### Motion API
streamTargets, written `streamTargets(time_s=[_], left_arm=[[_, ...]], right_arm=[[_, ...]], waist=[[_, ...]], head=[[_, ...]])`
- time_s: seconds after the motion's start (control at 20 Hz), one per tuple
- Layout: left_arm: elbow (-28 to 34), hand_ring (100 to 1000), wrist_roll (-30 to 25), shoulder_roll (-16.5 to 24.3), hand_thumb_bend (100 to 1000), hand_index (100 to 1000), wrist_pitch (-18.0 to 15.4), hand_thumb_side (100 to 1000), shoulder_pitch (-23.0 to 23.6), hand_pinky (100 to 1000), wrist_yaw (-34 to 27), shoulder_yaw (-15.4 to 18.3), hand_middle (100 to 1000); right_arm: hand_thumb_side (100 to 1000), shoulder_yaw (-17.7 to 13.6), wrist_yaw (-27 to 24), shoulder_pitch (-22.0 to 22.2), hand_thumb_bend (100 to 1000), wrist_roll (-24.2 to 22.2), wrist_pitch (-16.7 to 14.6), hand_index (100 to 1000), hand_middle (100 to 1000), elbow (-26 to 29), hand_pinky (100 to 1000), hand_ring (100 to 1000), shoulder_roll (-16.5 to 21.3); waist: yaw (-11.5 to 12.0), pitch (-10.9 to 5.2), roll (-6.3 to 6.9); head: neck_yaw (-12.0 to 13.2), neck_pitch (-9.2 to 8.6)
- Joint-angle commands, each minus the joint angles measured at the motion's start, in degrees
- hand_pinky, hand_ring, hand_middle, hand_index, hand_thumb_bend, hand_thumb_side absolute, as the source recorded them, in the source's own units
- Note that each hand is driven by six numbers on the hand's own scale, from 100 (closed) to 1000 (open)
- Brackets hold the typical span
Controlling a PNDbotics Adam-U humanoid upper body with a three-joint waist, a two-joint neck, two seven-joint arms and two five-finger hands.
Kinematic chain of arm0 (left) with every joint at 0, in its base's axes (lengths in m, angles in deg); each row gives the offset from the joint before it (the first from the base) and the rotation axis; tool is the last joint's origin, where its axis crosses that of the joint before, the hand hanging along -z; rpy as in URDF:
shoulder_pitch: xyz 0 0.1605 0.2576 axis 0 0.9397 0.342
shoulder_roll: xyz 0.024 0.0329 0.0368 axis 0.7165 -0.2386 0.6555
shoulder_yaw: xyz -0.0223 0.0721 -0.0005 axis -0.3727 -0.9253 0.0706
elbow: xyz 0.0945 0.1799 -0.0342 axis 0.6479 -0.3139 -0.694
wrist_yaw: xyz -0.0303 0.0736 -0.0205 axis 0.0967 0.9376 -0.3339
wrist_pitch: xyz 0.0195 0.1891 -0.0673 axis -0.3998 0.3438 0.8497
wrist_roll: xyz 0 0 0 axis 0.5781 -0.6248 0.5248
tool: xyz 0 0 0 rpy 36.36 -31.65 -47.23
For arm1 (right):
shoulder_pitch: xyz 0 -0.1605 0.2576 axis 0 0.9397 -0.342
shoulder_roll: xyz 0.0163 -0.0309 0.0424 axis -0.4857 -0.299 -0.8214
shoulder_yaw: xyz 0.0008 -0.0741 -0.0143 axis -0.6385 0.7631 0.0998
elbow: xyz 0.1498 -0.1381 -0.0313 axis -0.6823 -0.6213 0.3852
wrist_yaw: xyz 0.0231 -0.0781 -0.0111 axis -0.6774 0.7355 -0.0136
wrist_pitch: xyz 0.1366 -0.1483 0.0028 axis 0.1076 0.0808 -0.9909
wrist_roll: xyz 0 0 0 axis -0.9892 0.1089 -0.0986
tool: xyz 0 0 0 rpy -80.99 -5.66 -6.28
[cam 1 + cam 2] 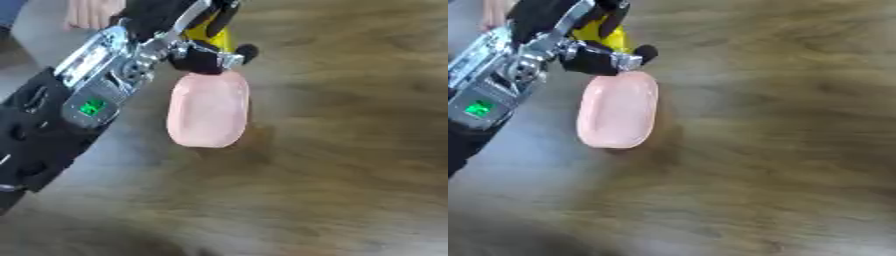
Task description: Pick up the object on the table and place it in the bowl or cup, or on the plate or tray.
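1. Wood-grain table (pixel 350 175) fills the lower and right parts of the frame, blurred, and nothing stands on that stretch. I see no right hand in either view.
2. Pink oval tray (pixel 208 111), shallow and rimmed, hangs from my left hand, left of centre, with its long side running up the frame. I read it as the object to be placed, and nothing is in it.
3. My left arm (pixel 52 120) enters from the lower left, slanting to the top centre, black casing with a silver wrist and a small green light.
4. My left hand (pixel 188 30) is at the top of the frame, at the tray's far end, with its fingers gripping the tray. Only a patch of yellow shows at the fingers, so I cannot tell its shape or what it belongs to.
5. I judge the hand is there to carry the tray; releasing too early risks it falling onto the table.
6. A person's bare hand (pixel 92 12) shows in the upper left corner, touching none of these things.
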Motion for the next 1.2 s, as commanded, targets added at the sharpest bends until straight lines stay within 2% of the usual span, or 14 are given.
streamTargets(time_s=[0.05, 0.3, 0.55, 1.0, 1.05, 1.2], left_arm=[[0.15, 100, 0.28, 0.43, 387, 143, 0.36, 100, 0.13, 100, -1.78, -0.15, 100], [-0.41, 100, -0.12, 0.97, 381, 142, 0.03, 100, 0.65, 100, -3.06, -1.34, 100], [-1.33, 100, -0.62, 0.54, 319, 156, -0.61, 100, 0.18, 100, -5.01, -3.38, 100], [-2.87, 100, -0.47, -0.4, 239, 191, -0.91, 100, 0.02, 100, -4.87, -4.59, 100], [-2.89, 116, -0.34, -0.38, 269, 219, -1.0, 100, 0.0, 100, -4.65, -4.59, 136], [-2.99, 395, -1.53, -0.09, 309, 464, -1.97, 100, -0.03, 100, -2.2, -4.84, 398]], right_arm=[[1000, -0.57, 0.07, -0.49, 100, -0.01, 0.09, 712, 649, 0.77, 356, 500, 0.63], [1000, -0.59, -0.05, -0.5, 100, -0.23, 0.19, 712, 649, 0.77, 356, 499, 0.56], [1000, -0.52, -0.12, -0.52, 100, -0.53, 0.36, 712, 648, 0.77, 354, 498, 0.39], [1000, -0.66, -0.25, -0.54, 100, -0.72, 0.47, 715, 648, 0.77, 355, 498, 0.21], [1000, -0.67, -0.26, -0.54, 100, -0.73, 0.48, 715, 648, 0.77, 355, 498, 0.2], [1000, -0.7, -0.31, -0.54, 100, -0.77, 0.52, 716, 648, 0.77, 355, 498, 0.17]], waist=[[0.06, -0.91, -0.31], [0.17, -0.79, -0.4], [0.45, -0.75, -0.5], [0.5, -0.69, -0.54], [0.51, -0.68, -0.53], [0.55, -0.67, -0.49]], head=[[-0.44, 0.24], [-0.41, 0.6], [-0.21, 0.57], [-0.17, 0.61], [-0.18, 0.61], [-0.2, 0.58]])
